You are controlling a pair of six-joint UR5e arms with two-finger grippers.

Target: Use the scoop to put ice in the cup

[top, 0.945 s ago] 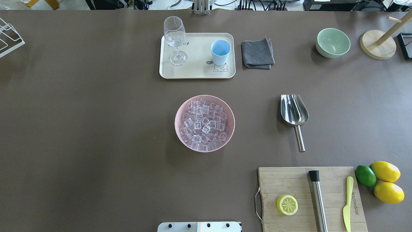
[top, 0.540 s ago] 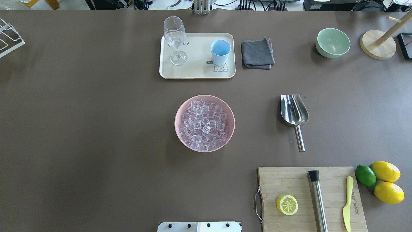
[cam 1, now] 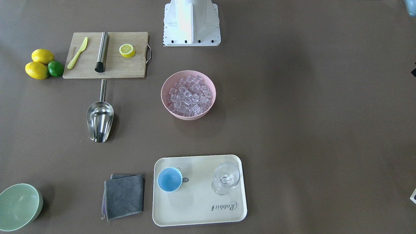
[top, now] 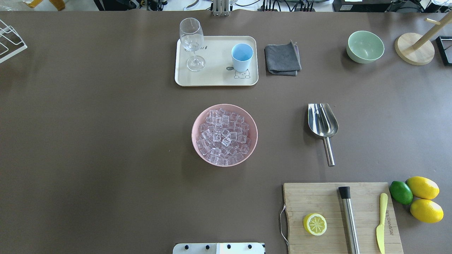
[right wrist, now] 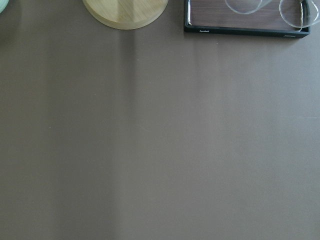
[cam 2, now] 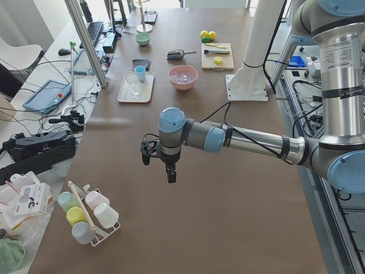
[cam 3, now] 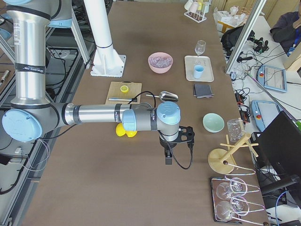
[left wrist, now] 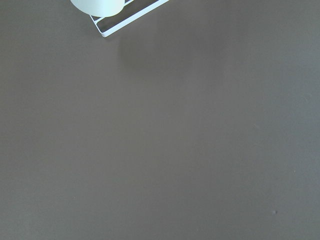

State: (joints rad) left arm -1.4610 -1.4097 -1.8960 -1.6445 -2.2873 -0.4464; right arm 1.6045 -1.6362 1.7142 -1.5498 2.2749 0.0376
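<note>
The ice (top: 224, 135) fills a pink bowl (cam 1: 188, 117) at the table's middle. The light-blue cup (top: 242, 56) stands upright on a cream tray (top: 215, 79) at the far side. The steel scoop (top: 323, 121) lies flat on the table right of the bowl, its handle pointing toward the robot. My left gripper (cam 2: 171, 176) hangs over bare table far to the left, seen only in the exterior left view. My right gripper (cam 3: 168, 159) hangs far to the right, seen only in the exterior right view. I cannot tell whether either is open or shut.
A wine glass (top: 191, 42) shares the tray. A grey cloth (top: 282, 58), green bowl (top: 365, 46) and wooden stand (top: 414, 49) line the far right. A cutting board (top: 317, 197) holds a lemon half, muddler and knife, with lemons and a lime beside it.
</note>
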